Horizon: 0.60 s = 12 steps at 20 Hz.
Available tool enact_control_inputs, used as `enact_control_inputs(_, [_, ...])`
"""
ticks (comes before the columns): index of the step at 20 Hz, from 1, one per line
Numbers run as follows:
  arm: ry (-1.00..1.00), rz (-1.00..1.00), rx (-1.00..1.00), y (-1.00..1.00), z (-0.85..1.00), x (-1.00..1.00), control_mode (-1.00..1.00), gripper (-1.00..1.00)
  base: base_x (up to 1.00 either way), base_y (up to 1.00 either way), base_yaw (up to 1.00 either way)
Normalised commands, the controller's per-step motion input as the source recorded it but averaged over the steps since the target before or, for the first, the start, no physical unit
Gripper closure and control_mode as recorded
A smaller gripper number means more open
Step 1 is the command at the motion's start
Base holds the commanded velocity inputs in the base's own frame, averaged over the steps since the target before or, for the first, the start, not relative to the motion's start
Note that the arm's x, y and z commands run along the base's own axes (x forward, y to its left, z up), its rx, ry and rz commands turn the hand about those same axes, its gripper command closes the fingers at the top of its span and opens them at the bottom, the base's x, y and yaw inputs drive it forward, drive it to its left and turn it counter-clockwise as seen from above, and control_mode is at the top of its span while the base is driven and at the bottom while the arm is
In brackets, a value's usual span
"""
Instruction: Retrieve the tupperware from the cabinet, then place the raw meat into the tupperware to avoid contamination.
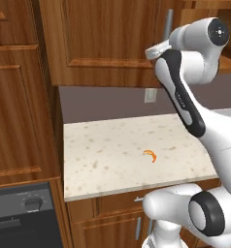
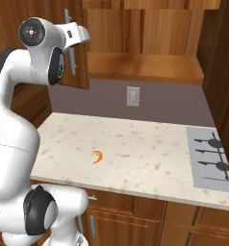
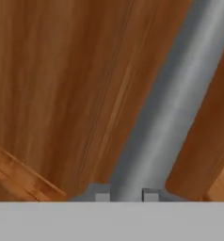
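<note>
Hand view: end effector (image 3: 126,195) clamps cabinet handle (image 3: 170,103); base views: raw meat (image 1: 150,155) lies on speckled counter (image 1: 103,155).

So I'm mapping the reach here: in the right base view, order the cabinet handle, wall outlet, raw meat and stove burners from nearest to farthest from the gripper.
1. Cabinet handle: between the fingers of the gripper, upper left.
2. Wall outlet: on the backsplash, to the right and lower.
3. Raw meat: down on the counter.
4. Stove burners: far right.
</note>
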Motion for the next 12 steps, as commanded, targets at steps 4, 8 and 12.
enact_control_inputs(4, [0.16, 0.01, -0.11, 0.47, -0.40, -0.64, -1.00, 1.00, 0.00, 0.00, 0.00])
enact_control_inputs(8, [0.16, 0.02, -0.10, 0.37, -0.26, -0.40, -1.00, 1.00, 0.00, 0.00, 0.00])
enact_control_inputs(12, [0.13, 0.03, -0.09, 0.25, -0.19, -0.25, -1.00, 1.00, 0.00, 0.00, 0.00])
